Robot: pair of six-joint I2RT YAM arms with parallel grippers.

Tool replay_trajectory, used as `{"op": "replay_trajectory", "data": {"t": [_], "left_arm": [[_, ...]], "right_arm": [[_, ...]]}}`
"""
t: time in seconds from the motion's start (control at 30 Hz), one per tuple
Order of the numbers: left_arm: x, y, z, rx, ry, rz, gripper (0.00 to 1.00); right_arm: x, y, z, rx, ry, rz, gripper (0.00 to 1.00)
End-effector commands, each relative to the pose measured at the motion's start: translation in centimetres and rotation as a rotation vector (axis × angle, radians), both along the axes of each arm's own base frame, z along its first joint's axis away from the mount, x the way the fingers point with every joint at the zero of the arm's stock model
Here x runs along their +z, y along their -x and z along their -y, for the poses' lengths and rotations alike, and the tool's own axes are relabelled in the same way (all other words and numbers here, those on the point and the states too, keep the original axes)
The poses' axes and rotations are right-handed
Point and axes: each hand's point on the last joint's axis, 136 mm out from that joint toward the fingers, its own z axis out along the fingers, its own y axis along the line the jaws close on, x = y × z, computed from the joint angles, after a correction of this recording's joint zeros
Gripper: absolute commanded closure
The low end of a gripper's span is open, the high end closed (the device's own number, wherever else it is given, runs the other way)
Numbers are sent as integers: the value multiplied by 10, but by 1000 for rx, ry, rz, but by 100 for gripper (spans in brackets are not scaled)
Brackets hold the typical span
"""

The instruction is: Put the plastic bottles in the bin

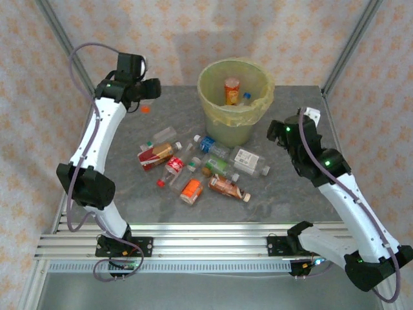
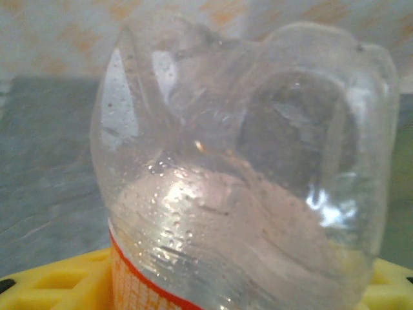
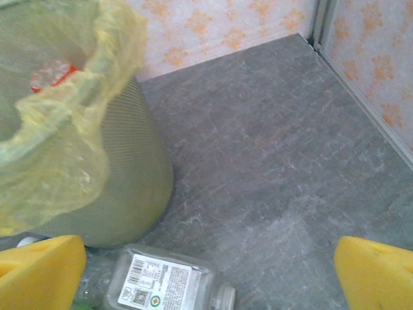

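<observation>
Bright even light, glare on blurred bottle (image 2: 245, 168)

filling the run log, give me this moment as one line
left tool: shut on clear bottle | right tool: open, over white-label bottle beside bin | bin: some bottles inside | table: pile of bottles

**Bin** (image 1: 227, 132): round, pale yellow-green, upright at the far centre of the table. A translucent yellowish bag lines it and folds over the rim. Inside, an orange-labelled bottle (image 1: 231, 90) stands upright with a blue-capped bottle (image 1: 246, 98) beside it.

**Loose bottles:** these lie on their sides, close together, in front of the bin.
- red-labelled bottle (image 1: 157, 155)
- red-capped bottle (image 1: 173, 168)
- orange-wrapped bottle (image 1: 191, 190)
- brown-labelled bottle (image 1: 226, 187)
- green-labelled bottle (image 1: 219, 166)
- blue-labelled bottle (image 1: 208, 143)
- white-labelled bottle (image 3: 161, 284), just beside the bin's base

**Held bottle** (image 2: 245, 174): clear, with an orange-red label and droplets on its wall. It is clamped in the left gripper (image 1: 147, 95) at far left, and its lobed base is uppermost in the left wrist view.
</observation>
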Motion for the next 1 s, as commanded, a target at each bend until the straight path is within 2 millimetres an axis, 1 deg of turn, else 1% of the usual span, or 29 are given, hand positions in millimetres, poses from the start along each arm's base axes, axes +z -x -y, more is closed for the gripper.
{"op": "replay_trajectory", "data": {"t": [0.0,0.1,0.2,0.3,0.37,0.4,0.53,0.63,0.7,0.77,0.87,0.97], "left_arm": [[41,-3,43,-73,115,122,38],[72,-3,86,-157,185,204,38],[101,-6,124,-228,236,292,38],[120,-13,154,-275,258,347,37],[129,-20,167,-284,266,385,38],[121,-31,177,-290,268,386,37],[122,-52,201,-313,289,435,38],[113,-66,215,-327,287,433,37],[100,-71,222,-332,277,404,37],[80,-76,228,-332,251,362,36],[55,-82,230,-313,205,317,35],[38,-85,229,-300,175,287,34]], "right_arm": [[-8,3,8,-60,-11,20,1],[-20,4,11,-74,-8,16,1],[-30,4,11,-82,-8,6,1],[-37,4,11,-87,-18,-3,1],[-40,5,11,-90,-26,-7,1],[-42,6,10,-89,-30,-10,1],[-49,10,11,-87,-45,-14,1],[-51,15,12,-86,-54,-15,1],[-52,17,13,-90,-55,-16,1],[-52,19,15,-97,-51,-19,1],[-51,20,17,-103,-48,-16,1],[-52,21,16,-100,-51,-20,1]]}}
